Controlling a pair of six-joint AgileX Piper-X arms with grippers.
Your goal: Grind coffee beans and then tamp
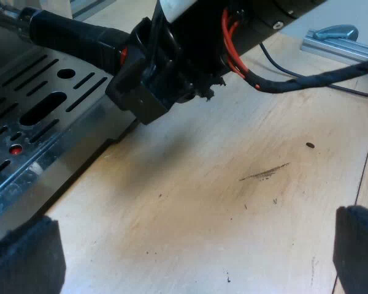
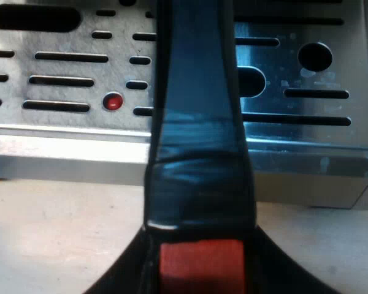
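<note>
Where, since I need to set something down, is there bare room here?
Free: the light wooden tabletop between the slotted metal drip tray and the open left tool, bare save a dark smudge and several small dark specks. Crowded: the tray's edge, where the right tool grips the dark red-ended handle.

A dark glossy handle (image 2: 196,122) with a red end reaches out above the espresso machine's slotted steel drip tray (image 2: 306,131). The red end lies beyond the tray's edge, clasped by the right gripper (image 1: 135,67).
</note>
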